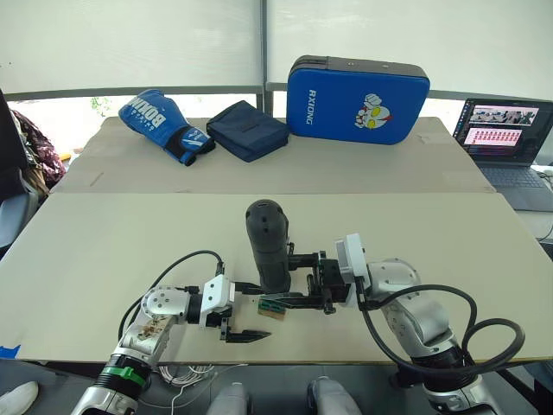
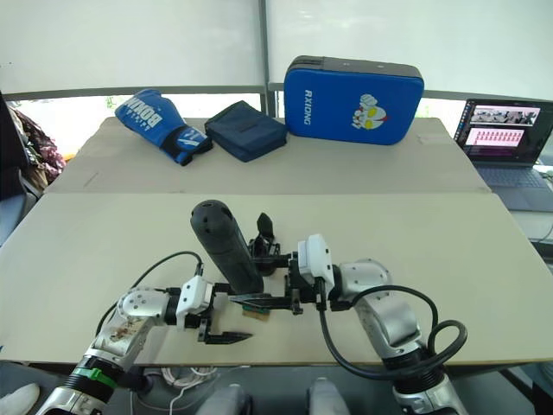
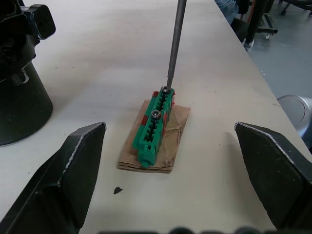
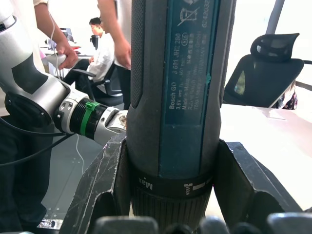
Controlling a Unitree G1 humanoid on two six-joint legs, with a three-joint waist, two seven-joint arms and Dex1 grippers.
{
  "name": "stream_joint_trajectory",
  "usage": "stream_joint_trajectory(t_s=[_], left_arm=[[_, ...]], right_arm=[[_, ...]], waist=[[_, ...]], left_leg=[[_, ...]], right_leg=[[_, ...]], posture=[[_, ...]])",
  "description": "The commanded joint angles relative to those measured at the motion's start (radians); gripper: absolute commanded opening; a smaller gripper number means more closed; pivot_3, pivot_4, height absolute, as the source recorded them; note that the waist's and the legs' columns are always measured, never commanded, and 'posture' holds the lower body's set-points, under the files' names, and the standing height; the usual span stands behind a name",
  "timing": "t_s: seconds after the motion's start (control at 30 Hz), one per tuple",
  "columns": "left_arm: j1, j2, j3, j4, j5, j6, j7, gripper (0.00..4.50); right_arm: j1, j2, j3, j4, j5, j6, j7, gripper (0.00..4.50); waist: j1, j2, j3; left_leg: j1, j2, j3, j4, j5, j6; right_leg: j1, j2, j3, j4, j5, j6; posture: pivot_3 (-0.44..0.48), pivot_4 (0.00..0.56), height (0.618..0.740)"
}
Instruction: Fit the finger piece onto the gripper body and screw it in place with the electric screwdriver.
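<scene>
screwdriver: the electric screwdriver (image 4: 175, 97) is a fat dark grey-black cylinder with a rounded top end, a blue label down one side and a ribbed collar marked "Max" near the bit end. It stands close to upright near the table's front edge, tilted a bit.

bit: thin metal shaft, tip resting on a screw head at one end of the green block (image 3: 155, 126).

right gripper: the right gripper (image 4: 170, 185) is clamped around the screwdriver's lower barrel, one black finger on each side.

left gripper: the left gripper (image 3: 170, 180) is spread wide with nothing in it, low over the table, fingers either side of the green block but not touching it.

green block: green ridged strip with two screw heads showing, sitting on a tan cardboard-looking pad (image 3: 170, 141).

gripper body: the gripper body (image 2: 265, 246) is a small black block with a pointed finger sticking up, just behind the screwdriver.

back of table: blue boxing glove (image 1: 164, 123), navy pouch (image 1: 247, 130), blue kick pad (image 1: 357, 98), with a laptop (image 1: 505, 138) off to the right.
</scene>
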State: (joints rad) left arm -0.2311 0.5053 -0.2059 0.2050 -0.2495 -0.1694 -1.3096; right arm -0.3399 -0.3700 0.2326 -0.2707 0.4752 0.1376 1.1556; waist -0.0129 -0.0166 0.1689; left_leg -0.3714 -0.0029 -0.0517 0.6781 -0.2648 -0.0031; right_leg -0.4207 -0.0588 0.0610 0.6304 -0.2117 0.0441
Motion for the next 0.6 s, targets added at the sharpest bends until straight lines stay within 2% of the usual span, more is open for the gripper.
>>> stream_joint_trajectory(t_s=[0.03,0.6], left_arm=[[0.014,-0.005,-0.025,0.027,0.024,0.022,0.013,4.5],[0.01,-0.005,-0.029,0.003,0.02,0.045,0.011,4.5]], right_arm=[[-0.009,-0.001,-0.006,-0.052,0.028,-0.012,0.006,1.94],[-0.009,0.0,-0.012,-0.058,0.04,-0.015,0.003,1.94]], waist=[[0.0,0.0,0.0],[0.0,0.0,0.0]], left_leg=[[0.0,0.0,0.0,0.0,0.0,0.0],[0.0,0.0,0.0,0.0,0.0,0.0]], right_leg=[[0.0,0.0,0.0,0.0,0.0,0.0],[0.0,0.0,0.0,0.0,0.0,0.0]], posture=[[0.0,0.15,0.74],[0.0,0.15,0.74]])
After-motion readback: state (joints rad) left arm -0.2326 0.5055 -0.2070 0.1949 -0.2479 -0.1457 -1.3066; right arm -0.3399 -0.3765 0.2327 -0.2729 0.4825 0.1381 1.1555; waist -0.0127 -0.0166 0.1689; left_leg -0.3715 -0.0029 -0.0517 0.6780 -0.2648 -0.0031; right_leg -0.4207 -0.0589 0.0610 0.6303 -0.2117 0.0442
